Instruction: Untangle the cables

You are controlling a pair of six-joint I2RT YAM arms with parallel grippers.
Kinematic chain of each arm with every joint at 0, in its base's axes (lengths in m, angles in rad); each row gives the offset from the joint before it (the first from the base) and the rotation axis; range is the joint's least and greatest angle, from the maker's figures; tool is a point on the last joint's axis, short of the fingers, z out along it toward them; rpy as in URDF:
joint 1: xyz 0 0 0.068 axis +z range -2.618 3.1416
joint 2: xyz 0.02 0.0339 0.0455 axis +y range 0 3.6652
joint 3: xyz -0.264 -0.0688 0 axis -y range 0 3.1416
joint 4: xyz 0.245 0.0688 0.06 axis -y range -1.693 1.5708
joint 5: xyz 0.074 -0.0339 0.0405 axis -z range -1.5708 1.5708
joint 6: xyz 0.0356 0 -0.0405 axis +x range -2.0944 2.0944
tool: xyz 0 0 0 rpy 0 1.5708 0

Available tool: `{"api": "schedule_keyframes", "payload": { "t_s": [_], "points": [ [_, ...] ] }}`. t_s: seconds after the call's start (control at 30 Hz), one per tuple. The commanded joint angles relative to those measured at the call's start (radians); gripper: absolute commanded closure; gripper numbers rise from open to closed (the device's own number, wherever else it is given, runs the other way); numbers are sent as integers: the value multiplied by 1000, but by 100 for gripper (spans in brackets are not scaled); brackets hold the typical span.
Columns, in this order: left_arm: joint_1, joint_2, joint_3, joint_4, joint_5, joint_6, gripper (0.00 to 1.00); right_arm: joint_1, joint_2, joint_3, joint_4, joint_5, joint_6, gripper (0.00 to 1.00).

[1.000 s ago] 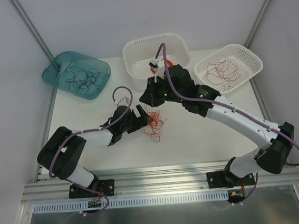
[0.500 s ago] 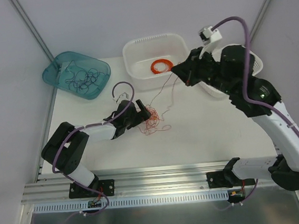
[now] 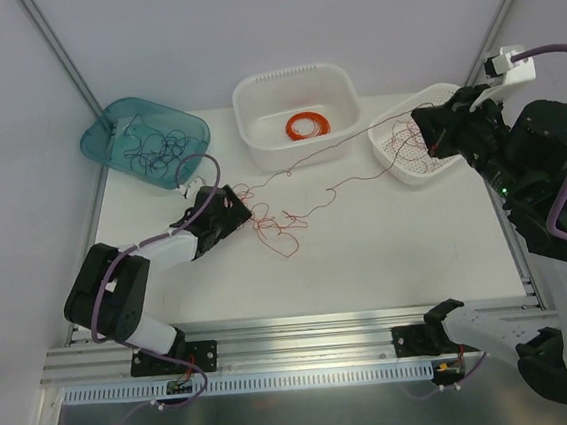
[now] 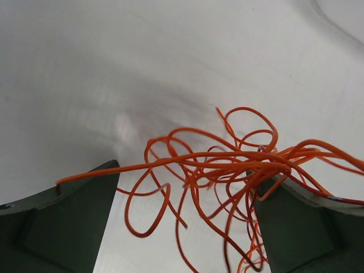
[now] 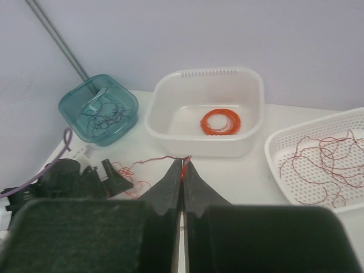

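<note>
A loose tangle of orange-red cables (image 3: 273, 224) lies on the white table left of centre. My left gripper (image 3: 235, 209) is low at its left edge and open. In the left wrist view the orange loops (image 4: 227, 168) hang between the two dark fingers (image 4: 74, 222), which do not clamp them. My right gripper (image 3: 427, 136) is raised at the right, over the perforated basket, and is shut on one thin dark red cable (image 5: 153, 161). That cable runs from the pinched tips (image 5: 183, 162) back down to the tangle.
A teal tray (image 3: 105, 129) with black wires sits at the back left. A white tub (image 3: 252, 95) at the back centre holds a wound orange ring coil (image 3: 306, 125). The white perforated basket (image 3: 395, 121) with dark red wires is at the back right.
The right arm swung up and to the right, drawing one strand out of the tangle. The left gripper shifted left, and the tangle spread out flatter on the table.
</note>
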Motion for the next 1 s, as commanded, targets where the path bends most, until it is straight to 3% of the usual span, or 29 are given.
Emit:
{"api": "schedule_keyframes", "payload": {
  "t_s": [0.0,0.37,0.47,0.63,0.87,0.97],
  "points": [
    [67,-25,-70,-170,-41,9,3,-47,-23,11,-12,34,-41,99],
    [225,-201,-122,-256,-56,15,4,-170,-60,34,-52,169,-125,99],
    [254,-233,-121,-281,-67,24,9,-195,-65,38,-58,204,-144,99],
    [312,-262,-104,-336,-90,50,26,-224,-37,-17,-95,166,-118,99],
    [420,-285,-24,-464,-174,150,25,-461,6,-130,-164,36,-3,99],
    [448,-290,2,-489,-193,196,24,-488,27,-152,-175,17,48,99]
  ]
}}
